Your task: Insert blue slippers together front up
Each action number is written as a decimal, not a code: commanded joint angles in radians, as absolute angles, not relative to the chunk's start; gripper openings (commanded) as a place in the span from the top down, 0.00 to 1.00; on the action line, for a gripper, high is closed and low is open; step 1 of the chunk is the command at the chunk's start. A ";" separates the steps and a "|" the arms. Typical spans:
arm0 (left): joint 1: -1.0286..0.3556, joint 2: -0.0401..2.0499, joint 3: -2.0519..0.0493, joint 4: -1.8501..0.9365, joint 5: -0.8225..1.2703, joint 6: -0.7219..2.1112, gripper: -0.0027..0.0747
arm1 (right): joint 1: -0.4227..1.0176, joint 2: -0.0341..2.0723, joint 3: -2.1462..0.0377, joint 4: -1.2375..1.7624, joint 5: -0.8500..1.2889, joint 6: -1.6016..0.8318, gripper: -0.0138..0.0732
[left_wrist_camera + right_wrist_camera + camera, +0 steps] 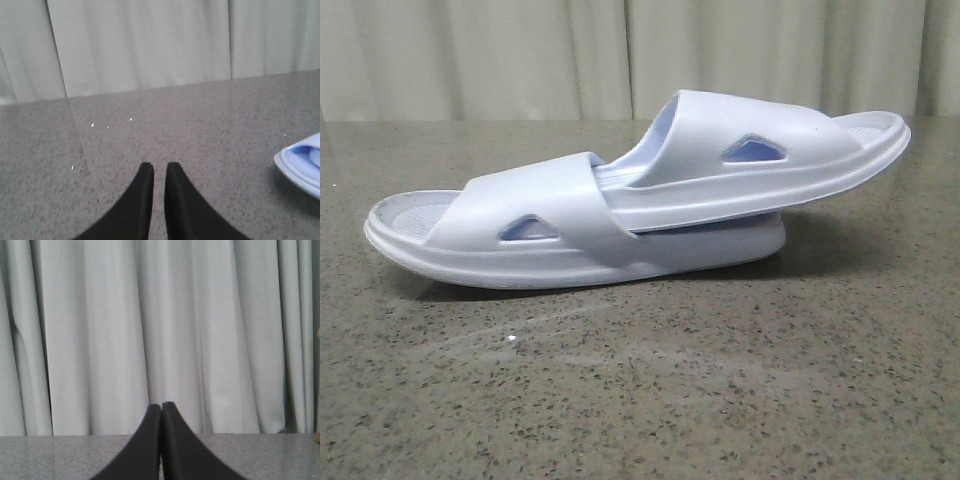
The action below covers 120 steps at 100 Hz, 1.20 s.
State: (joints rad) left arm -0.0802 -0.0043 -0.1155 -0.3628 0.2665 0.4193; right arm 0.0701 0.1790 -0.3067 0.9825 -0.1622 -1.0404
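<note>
The two blue slippers (640, 195) lie nested on the speckled grey table (650, 390), side-on to the front camera. The lower slipper (530, 225) rests flat on the table with its open toe end to the left. The upper slipper (760, 150) has one end pushed under the lower one's strap, and its other end sticks out to the right, tilted up off the lower sole. Pale curtains (520, 55) hang behind.

Neither arm shows in the front view. The left gripper (159, 172) hovers over bare table, its black fingers nearly together with a thin gap, holding nothing; a slipper edge (300, 167), probably the toe end, shows nearby. The right gripper (161, 410) has its fingers pressed together, empty, facing the curtain
</note>
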 commanded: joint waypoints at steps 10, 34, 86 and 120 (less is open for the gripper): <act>-0.077 -0.032 -0.063 -0.130 0.110 0.149 0.94 | 0.072 0.187 -0.330 0.971 -0.199 -1.053 0.96; -0.077 -0.032 0.011 0.000 -0.055 0.038 0.94 | 0.072 0.187 -0.330 0.971 -0.199 -1.053 0.96; -0.077 -0.032 0.011 -0.040 -0.049 0.038 0.94 | 0.072 0.187 -0.330 0.971 -0.199 -1.053 0.96; -0.077 -0.032 0.011 -0.040 -0.049 0.038 0.94 | 0.072 0.187 -0.330 0.971 -0.199 -1.053 0.96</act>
State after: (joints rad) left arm -0.0778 -0.0043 0.0016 -0.0315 0.0332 0.0473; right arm 0.0701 0.1790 -0.3067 0.9825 -0.1604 -1.0404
